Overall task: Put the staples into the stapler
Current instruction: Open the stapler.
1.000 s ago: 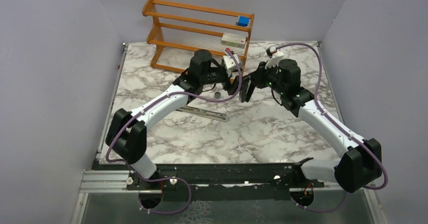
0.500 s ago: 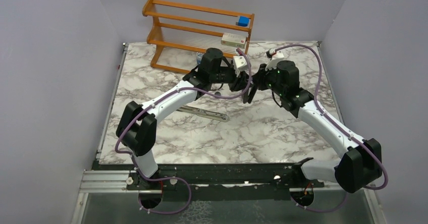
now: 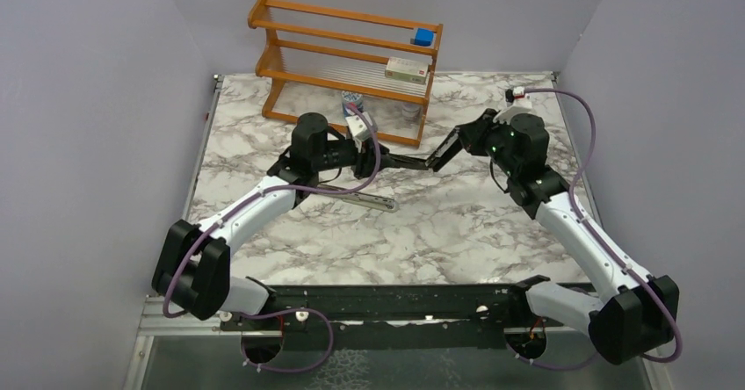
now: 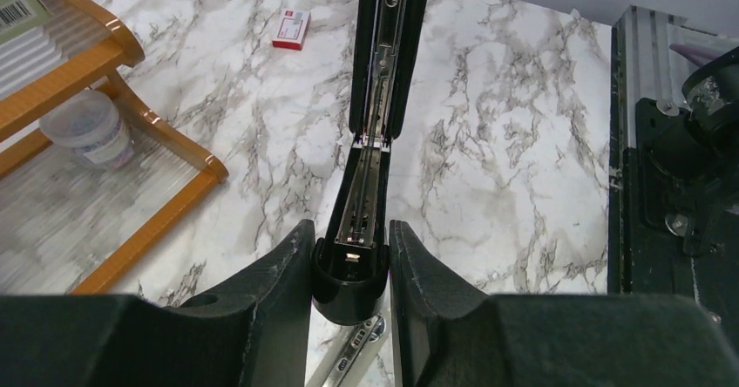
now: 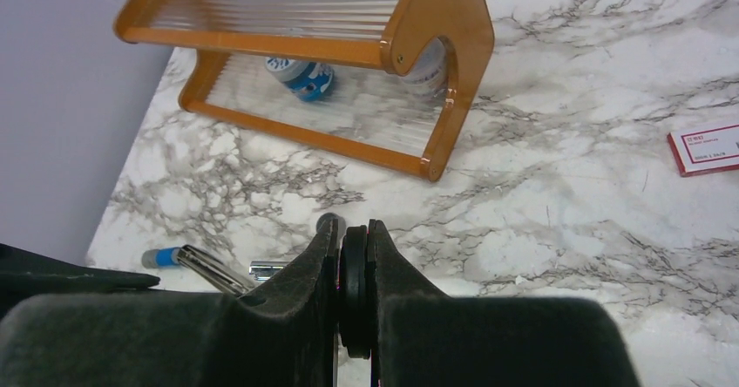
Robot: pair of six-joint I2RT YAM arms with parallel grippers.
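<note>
Snugly, stapler (image 4: 388, 47) (unfolded) in left gripper (image 4: 349, 234)

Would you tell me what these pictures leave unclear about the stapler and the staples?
Any staples in the stapler channel: too small and glary, left wrist view.
Stapler's far end: cut off by the top edge, same view.
Right wrist view: the right gripper hides its grip.

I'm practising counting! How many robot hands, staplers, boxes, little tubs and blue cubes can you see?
Robot hands: 2 (left hand, right hand)
Stapler: 1
Boxes: 2 (shelf box, red-and-white box)
Little tubs: 2 (blue-white tub, white tub)
Blue cube: 1
Total: 8
</note>
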